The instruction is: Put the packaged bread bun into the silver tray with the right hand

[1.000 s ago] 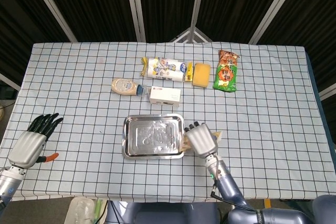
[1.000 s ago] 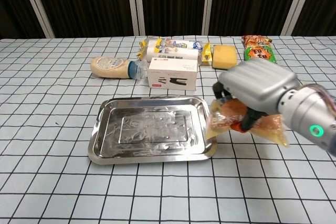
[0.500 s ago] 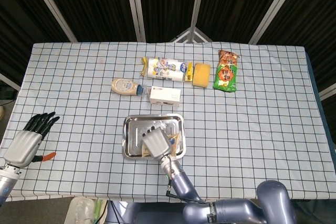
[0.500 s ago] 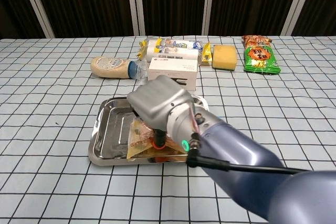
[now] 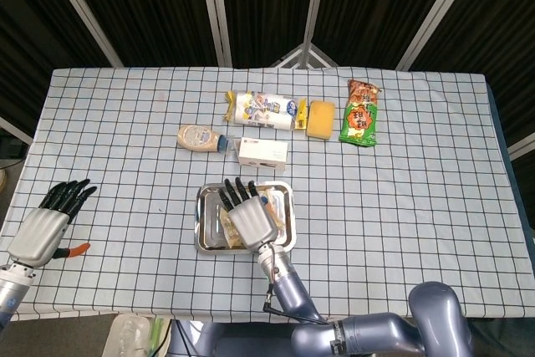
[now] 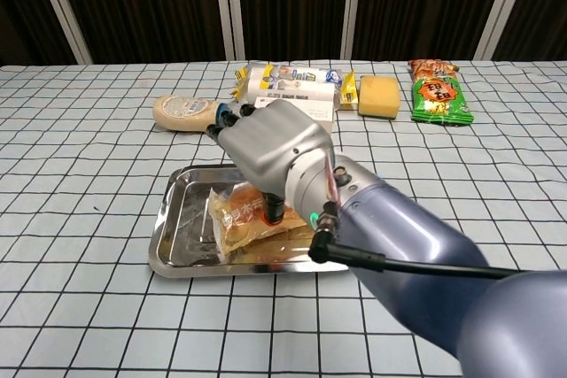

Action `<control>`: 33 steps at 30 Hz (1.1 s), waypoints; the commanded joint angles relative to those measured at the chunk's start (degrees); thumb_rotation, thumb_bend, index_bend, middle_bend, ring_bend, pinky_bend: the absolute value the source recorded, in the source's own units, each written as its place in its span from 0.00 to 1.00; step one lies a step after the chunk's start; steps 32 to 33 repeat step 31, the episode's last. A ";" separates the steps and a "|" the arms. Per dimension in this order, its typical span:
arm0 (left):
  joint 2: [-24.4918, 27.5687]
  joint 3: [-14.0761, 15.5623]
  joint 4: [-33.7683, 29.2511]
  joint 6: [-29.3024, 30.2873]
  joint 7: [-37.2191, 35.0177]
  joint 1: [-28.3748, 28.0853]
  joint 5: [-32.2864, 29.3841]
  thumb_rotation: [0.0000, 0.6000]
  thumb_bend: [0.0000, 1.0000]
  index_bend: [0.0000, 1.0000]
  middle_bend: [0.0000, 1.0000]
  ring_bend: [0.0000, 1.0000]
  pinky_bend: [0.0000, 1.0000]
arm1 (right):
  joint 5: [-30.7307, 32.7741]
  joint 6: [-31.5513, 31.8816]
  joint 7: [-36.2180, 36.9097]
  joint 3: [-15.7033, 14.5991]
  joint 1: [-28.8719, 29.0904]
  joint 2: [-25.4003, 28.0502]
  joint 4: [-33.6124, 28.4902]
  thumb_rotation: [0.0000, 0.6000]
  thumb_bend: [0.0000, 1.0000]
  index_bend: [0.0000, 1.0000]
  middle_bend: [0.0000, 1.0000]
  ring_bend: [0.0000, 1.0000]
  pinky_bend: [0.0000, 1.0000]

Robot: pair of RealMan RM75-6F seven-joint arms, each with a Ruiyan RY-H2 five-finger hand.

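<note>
The packaged bread bun point(image 6: 251, 224) lies inside the silver tray point(image 6: 168, 227), its clear wrapper showing an orange label. My right hand point(image 6: 270, 152) hovers right over it with the fingers stretched out, and its thumb hangs down at the bun's top. From the head view the right hand point(image 5: 247, 213) covers most of the tray point(image 5: 203, 244), with only the edges of the bun point(image 5: 224, 226) peeking out beside it. Far left near the table's front edge, my left hand point(image 5: 46, 225) is held with its fingers apart and holds nothing.
Behind the tray stand a white box point(image 5: 262, 153) and a lying mayonnaise bottle point(image 5: 199, 136). Further back are a wrapped roll pack point(image 5: 263, 109), a yellow sponge point(image 5: 321, 118) and a green snack bag point(image 5: 360, 114).
My right hand carried the bun from the tray's right side into the tray, then spread its fingers and let it go. The left hand barely moved.
</note>
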 commanded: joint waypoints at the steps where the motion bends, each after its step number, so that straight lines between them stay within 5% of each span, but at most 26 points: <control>1: -0.10 0.11 -0.26 0.08 0.51 0.05 0.18 1.00 0.09 0.00 0.00 0.00 0.00 | 1.18 3.95 -2.72 -1.04 -1.39 3.83 -6.14 1.00 0.33 0.00 0.00 0.00 0.14; 7: -0.14 0.22 -0.40 0.20 0.93 0.16 0.28 1.00 0.09 0.00 0.00 0.00 0.00 | -1.67 12.63 -4.73 -4.64 -5.72 12.35 -17.18 1.00 0.33 0.00 0.00 0.00 0.11; 10: -0.27 0.23 -0.46 -0.02 1.28 0.10 0.19 1.00 0.09 0.00 0.00 0.00 0.00 | -5.62 16.42 1.21 -8.81 -11.25 20.65 -23.08 1.00 0.33 0.00 0.00 0.00 0.03; 14: -0.66 0.28 -0.62 -0.22 2.13 -0.01 0.32 1.00 0.09 0.00 0.00 0.00 0.00 | -13.60 18.24 16.90 -15.64 -18.71 30.07 -22.70 1.00 0.33 0.00 0.00 0.00 0.00; 17: -1.42 0.35 -0.97 -0.66 3.82 -0.16 0.34 1.00 0.09 0.00 0.00 0.00 0.00 | -21.48 17.96 39.10 -22.27 -25.41 37.15 -14.14 1.00 0.33 0.00 0.00 0.00 0.00; 21: -2.14 0.48 -1.69 -1.24 5.74 -0.33 0.32 1.00 0.07 0.00 0.00 0.00 0.00 | -27.74 20.50 56.55 -26.93 -31.67 39.45 -3.33 1.00 0.33 0.00 0.00 0.00 0.00; 25: -2.53 0.56 -1.81 -0.96 6.19 -0.38 0.82 1.00 0.03 0.00 0.00 0.00 0.00 | -31.56 23.51 63.92 -27.24 -34.90 38.71 4.05 1.00 0.33 0.00 0.00 0.00 0.00; 33: -2.47 0.83 -1.11 -0.40 5.12 -0.17 1.28 1.00 0.03 0.00 0.00 0.00 0.00 | -32.54 24.17 60.52 -26.11 -36.94 39.27 2.69 1.00 0.33 0.00 0.00 0.00 0.00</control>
